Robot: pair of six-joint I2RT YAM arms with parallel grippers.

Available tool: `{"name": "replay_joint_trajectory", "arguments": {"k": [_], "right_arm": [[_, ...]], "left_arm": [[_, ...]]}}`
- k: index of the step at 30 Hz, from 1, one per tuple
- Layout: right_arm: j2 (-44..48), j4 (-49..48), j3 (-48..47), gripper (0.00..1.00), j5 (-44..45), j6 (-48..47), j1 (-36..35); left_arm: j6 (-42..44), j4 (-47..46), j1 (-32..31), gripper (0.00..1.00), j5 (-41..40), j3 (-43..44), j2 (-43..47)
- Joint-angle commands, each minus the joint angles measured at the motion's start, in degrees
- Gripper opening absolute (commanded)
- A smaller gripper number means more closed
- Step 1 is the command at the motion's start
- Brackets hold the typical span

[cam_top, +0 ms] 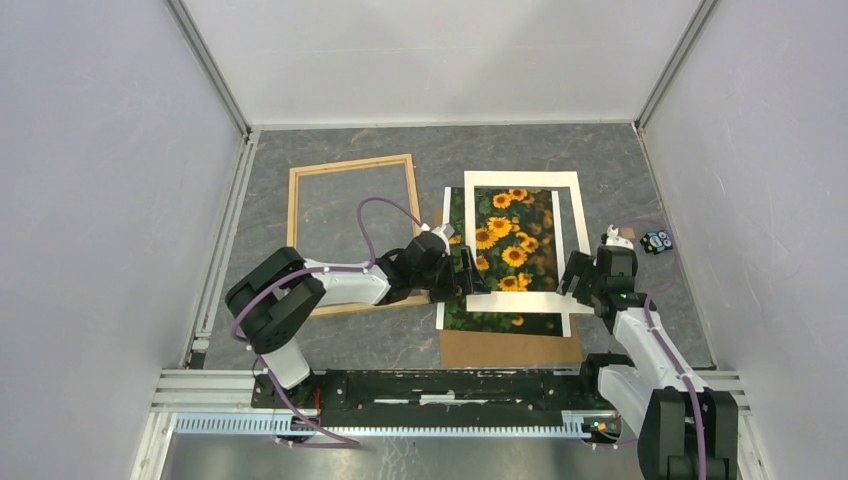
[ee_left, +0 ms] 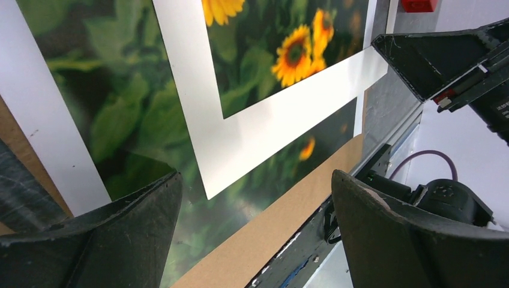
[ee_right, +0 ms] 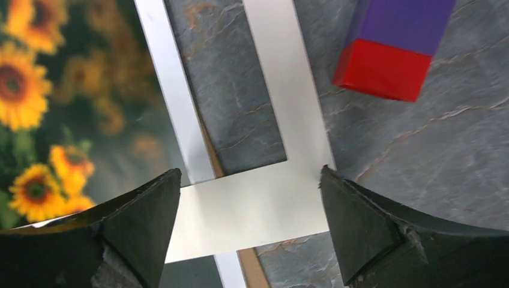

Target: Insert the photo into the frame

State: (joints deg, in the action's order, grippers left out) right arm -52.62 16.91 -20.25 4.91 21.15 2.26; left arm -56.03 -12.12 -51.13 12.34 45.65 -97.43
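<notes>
Seen from above, the left claw (cam_top: 467, 272) is released, its fingers spread wide at the left edge of the sunflower photo (cam_top: 510, 240). The photo lies flat on a brown backing board (cam_top: 510, 348) on the grey stone-patterned table (cam_top: 400, 340). In the left wrist view, the print's dark green near corner lies beneath and between the fingers (ee_left: 138, 228). A white mat (cam_top: 520, 180) lies on the photo, shifted away from this claw toward the right claw (cam_top: 579, 275).

The wooden frame (cam_top: 350, 166) lies flat behind the left claw, beside the photo, with bare table showing inside it. Its near corner is hidden by that arm.

The right claw is also released, and the mat's near corner lies between its spread fingers. A red and purple block (ee_right: 384, 66) lies just beyond them. Whether either claw touches the paper cannot be told.
</notes>
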Motion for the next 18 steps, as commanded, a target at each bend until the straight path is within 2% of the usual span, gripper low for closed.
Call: {"name": "replay_joint_trajectory", "arguments": {"k": [1, 10, 14, 18], "right_arm": [[-0.4, -2.3, 3.7, 0.91, -7.0, 0.8, 0.1], [-0.2, -3.9, 7.3, 0.91, -11.4, 2.1, 0.1], [0.1, -4.4, 7.8, 0.91, -12.3, 2.3, 0.1], [0.4, -4.5, 8.0, 0.91, -12.7, 2.2, 0.1]], "left_arm": [[-3.3, -1.6, -0.1, 1.00, 0.0, -1.3, -1.9], [-5.7, -3.2, -0.1, 1.00, -0.3, -1.2, -4.8], [-7.5, -10.3, 0.0, 1.00, 1.0, -3.3, -4.6], [-10.7, -21.7, 0.1, 1.00, 2.2, -6.6, -4.5]]}}
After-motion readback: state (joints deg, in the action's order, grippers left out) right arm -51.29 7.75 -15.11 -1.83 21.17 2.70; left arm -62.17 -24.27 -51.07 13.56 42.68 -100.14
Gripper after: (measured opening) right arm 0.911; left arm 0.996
